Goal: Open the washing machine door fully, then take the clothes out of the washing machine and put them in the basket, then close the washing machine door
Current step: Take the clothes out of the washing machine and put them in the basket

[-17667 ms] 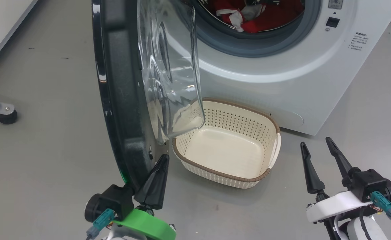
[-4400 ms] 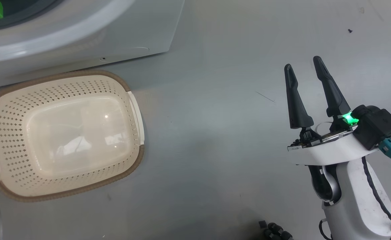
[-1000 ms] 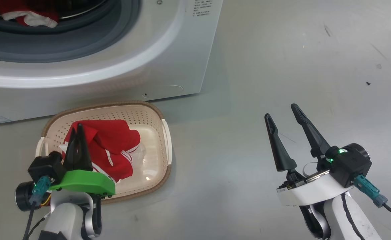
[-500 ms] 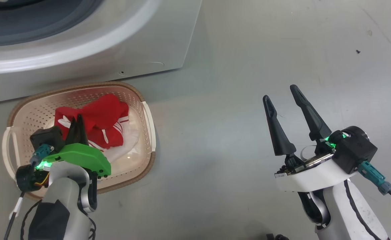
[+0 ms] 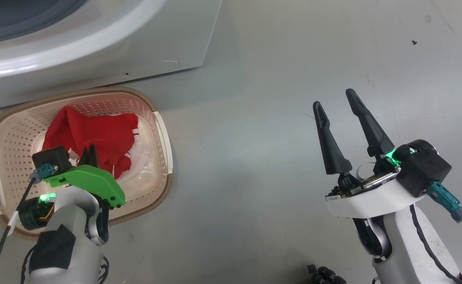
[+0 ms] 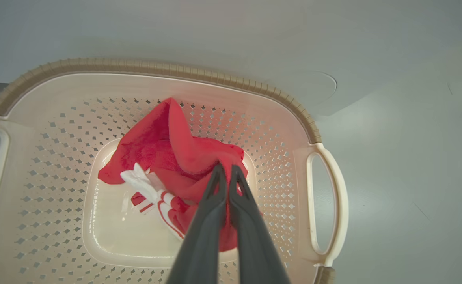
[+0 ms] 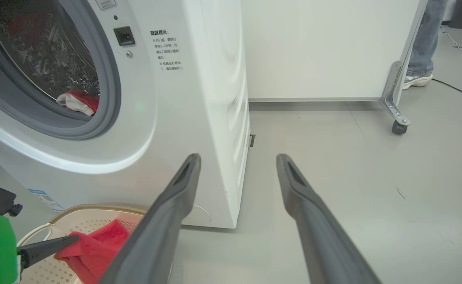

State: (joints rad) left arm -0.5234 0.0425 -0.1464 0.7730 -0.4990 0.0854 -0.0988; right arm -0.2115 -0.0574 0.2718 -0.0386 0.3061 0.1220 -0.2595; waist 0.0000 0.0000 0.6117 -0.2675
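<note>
Grey floor (image 5: pixel 254 157) lay all around. Your left gripper (image 6: pixel 225 170) pinched the red clothes (image 6: pixel 164 150), with the basket (image 6: pixel 176 70) just below it. It looked best to let go low inside. Your right gripper (image 5: pixel 332 98) was open.

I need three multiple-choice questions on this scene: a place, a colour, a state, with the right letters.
1. Where is the garment held by the left gripper? A. on the floor B. in the basket C. in the drum
2. What colour is the basket's rim? A. blue B. black C. brown
3. The right gripper is: A. open, empty B. shut on cloth C. shut on a handle
Answers: 1 B, perforated walls surround it; 2 C, a brown band tops it; 3 A, its jaws stand apart, nothing between.
</note>
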